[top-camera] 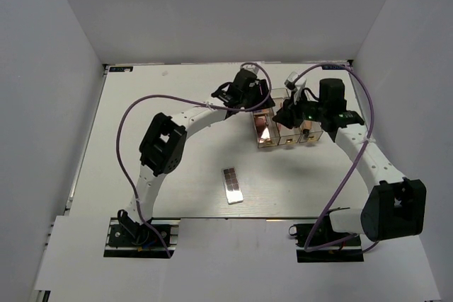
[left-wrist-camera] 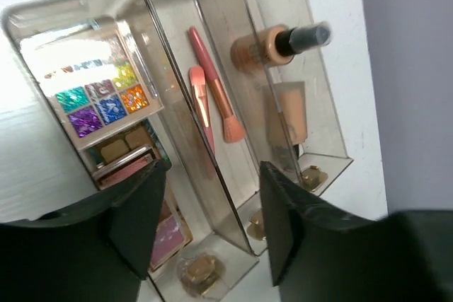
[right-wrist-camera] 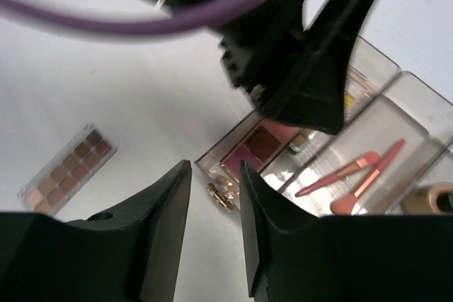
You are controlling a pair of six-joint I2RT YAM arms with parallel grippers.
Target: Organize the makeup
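White tabletop (top-camera: 177, 167); left tool (left-wrist-camera: 212, 175) partly hides the pink palette (left-wrist-camera: 170, 238).

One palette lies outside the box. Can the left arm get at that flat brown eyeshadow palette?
Probably yes: the flat brown eyeshadow palette lies alone on the table, nothing covering it, and the left gripper is open, empty.

Multicoloured palette (left-wrist-camera: 99, 100): glitter squares in green, purple, blue, orange, yellow and mauve. Two brushes (left-wrist-camera: 212, 90): pink handles, peach-pink bristles. Bottle (left-wrist-camera: 258, 47): tan body, black cap. Tube (left-wrist-camera: 291, 111): tan. Pink palette (right-wrist-camera: 258, 148): pink and maroon pans. Brown palette (right-wrist-camera: 67, 171): two rows of squares, dark brown through tan. Box (left-wrist-camera: 177, 5): clear, with gold-coloured fittings. Table (top-camera: 141, 90): off-white. Cable (right-wrist-camera: 106, 25): purple.
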